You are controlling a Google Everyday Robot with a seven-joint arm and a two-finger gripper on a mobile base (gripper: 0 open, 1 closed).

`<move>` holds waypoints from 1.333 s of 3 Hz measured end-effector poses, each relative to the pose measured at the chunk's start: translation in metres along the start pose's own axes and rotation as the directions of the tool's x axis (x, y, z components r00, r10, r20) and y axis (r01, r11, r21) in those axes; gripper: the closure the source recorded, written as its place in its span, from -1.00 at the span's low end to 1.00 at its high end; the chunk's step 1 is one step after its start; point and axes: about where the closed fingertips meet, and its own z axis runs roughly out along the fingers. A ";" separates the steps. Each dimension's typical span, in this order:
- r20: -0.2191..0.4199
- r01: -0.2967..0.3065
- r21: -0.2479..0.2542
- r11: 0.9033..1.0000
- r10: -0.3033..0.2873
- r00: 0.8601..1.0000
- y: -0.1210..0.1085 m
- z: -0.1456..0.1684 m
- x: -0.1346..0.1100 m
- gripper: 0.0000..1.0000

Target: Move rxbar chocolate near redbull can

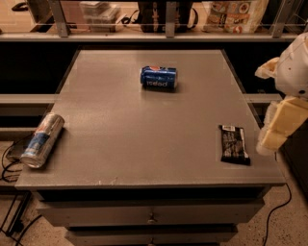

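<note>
The rxbar chocolate [234, 143], a flat black-wrapped bar with white lettering, lies near the right front edge of the grey table [144, 125]. The redbull can [43, 139], slim and silver-blue, lies on its side at the table's left front edge. My gripper [276, 127] hangs at the right edge of the view, just right of the bar and beside the table's right edge, apart from the bar.
A blue Pepsi can [159, 77] lies on its side at the table's back middle. A shelf with bags and boxes [231, 12] runs behind the table. Drawers [149, 216] sit below the front edge. Cables lie on the floor at left.
</note>
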 end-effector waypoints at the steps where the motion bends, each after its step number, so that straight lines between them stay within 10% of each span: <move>1: 0.049 -0.002 -0.060 0.998 0.005 0.999 0.003 0.031 -0.002 -1.00; 4: 0.106 -0.040 -0.083 0.996 0.049 0.993 0.001 0.104 0.000 -1.00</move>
